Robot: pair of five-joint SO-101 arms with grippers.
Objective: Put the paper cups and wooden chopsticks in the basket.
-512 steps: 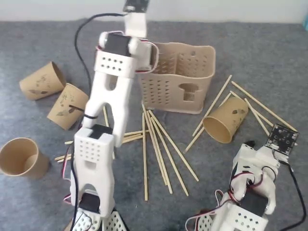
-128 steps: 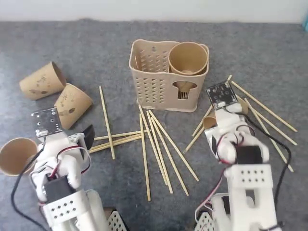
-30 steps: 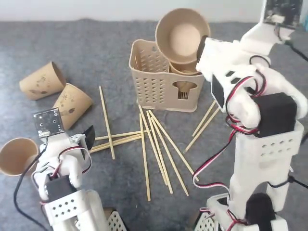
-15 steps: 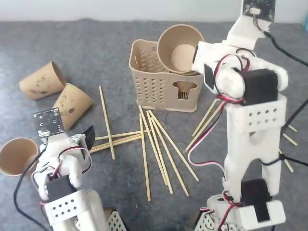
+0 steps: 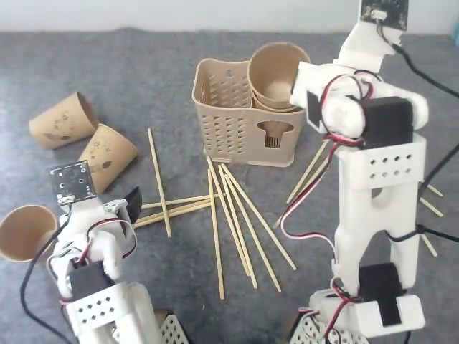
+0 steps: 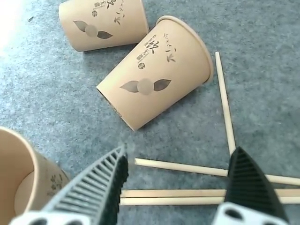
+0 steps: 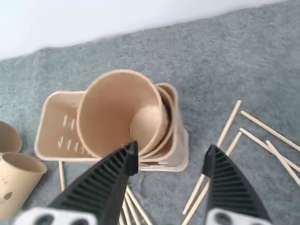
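Basket holds two nested paper cups.

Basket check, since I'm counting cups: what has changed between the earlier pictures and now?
The right arm lifted the cup from the right side and lowered it into the first cup already in the basket; its pincer now stands open. The three cups on the left and the loose chopsticks stayed put.

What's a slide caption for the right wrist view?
Open right end effector by nested paper cups in the basket, chopsticks alongside.
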